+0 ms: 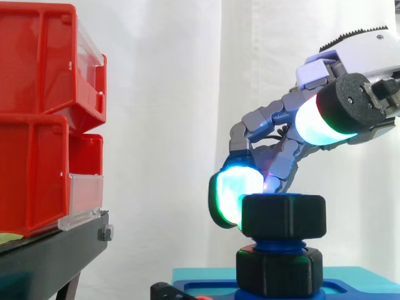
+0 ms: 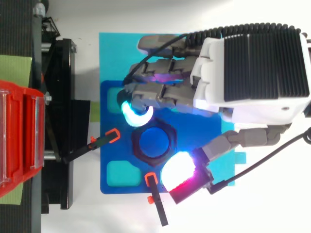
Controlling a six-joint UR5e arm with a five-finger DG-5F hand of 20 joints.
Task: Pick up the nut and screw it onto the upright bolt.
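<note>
A black hexagonal nut (image 1: 284,215) sits on top of the upright blue bolt (image 2: 153,141), whose thread (image 1: 281,244) shows beneath it. Below is a second black hex piece (image 1: 278,270) at the bolt's foot, on the blue plate (image 2: 109,126). My hand (image 2: 170,90) comes in from the right and arches over the nut with its fingers curled. A cyan-green fingertip (image 1: 234,194) presses on the nut's left side. The thumb's white-red pad (image 1: 322,119) hangs higher, beside the nut.
Stacked red bins (image 1: 37,125) stand on a black stand (image 1: 56,247) to the left. The plate lies on a teal base (image 2: 114,53). Two orange-tipped black clamps (image 2: 104,141) (image 2: 155,194) hold the plate at its left and front edges.
</note>
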